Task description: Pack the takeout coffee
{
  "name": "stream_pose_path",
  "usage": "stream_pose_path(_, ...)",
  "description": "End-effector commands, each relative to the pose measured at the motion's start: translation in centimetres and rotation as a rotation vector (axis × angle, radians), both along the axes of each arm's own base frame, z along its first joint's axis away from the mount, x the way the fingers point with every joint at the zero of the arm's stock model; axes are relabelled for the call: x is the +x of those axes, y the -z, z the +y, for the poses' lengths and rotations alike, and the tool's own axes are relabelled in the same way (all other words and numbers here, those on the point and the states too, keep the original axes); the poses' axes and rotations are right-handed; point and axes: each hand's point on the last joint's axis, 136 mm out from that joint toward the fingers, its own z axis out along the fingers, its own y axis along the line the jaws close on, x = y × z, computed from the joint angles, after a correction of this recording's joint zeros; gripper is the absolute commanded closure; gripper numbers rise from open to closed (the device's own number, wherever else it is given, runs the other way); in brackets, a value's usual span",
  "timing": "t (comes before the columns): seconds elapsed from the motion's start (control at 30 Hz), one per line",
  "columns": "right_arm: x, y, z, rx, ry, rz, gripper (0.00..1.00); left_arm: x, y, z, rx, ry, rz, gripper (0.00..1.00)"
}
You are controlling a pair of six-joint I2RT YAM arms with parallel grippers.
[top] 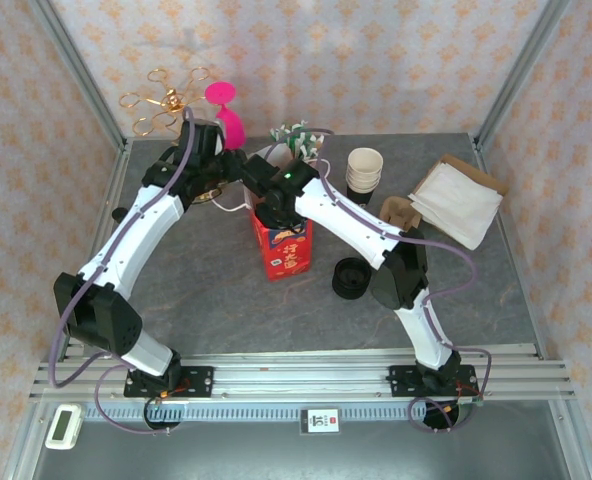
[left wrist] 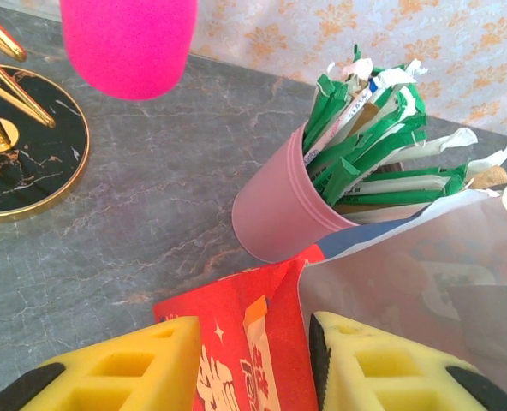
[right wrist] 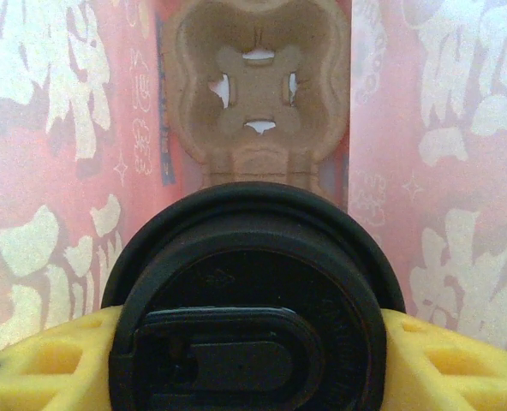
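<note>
The takeout coffee (right wrist: 253, 317), seen from above by its round black lid, is held between the yellow fingers of my right gripper (right wrist: 253, 347), which is shut on it. It hangs inside the red paper bag (right wrist: 65, 171), above a brown cardboard cup carrier (right wrist: 258, 86) lying at the bag's bottom. From above, the right gripper (top: 276, 208) reaches down into the upright bag (top: 284, 255). My left gripper (left wrist: 253, 351) straddles the bag's narrow side panel (left wrist: 228, 330) near its top, one fingertip (left wrist: 181, 342) at each edge, not gripping it.
A pink cup of green sachets (left wrist: 279, 214) stands right behind the bag. A stack of lidless cups (top: 364, 170), a pile of black lids (top: 350, 277), a spare carrier (top: 401, 212) and a box of white papers (top: 458, 198) lie to the right. A gold stand (top: 166, 100) is far left.
</note>
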Motion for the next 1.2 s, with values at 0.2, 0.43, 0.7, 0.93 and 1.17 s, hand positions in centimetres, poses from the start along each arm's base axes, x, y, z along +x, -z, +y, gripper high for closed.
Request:
stream_pose_path(0.2, 0.6, 2.7, -0.8, -0.079, 0.010, 0.028, 0.55, -2.6, -6.3, 0.9, -0.093, -0.036, -0.148, 0.55)
stream_pose_path(0.43, 0.3, 4.3, -0.8, -0.086, 0.003, 0.057, 0.55, -4.7, -6.8, 2.6, -0.090, -0.092, -0.168, 0.54)
stream_pose_path(0.7, 0.7, 4.6, -0.9, -0.097, 0.010, 0.039, 0.55, -6.7, -6.5, 3.2, -0.110, -0.108, -0.165, 0.54)
stream_pose_path(0.93, 0.7, 4.8, -1.1, -0.104, 0.021, 0.034, 0.55, -7.9, -5.4, 3.0, -0.140, -0.099, -0.143, 0.54)
stream_pose_path(1.17, 0.7, 5.6, -1.3, -0.107, 0.029, 0.024, 0.55, -8.6, -4.1, 3.1, -0.169, -0.113, -0.120, 0.54)
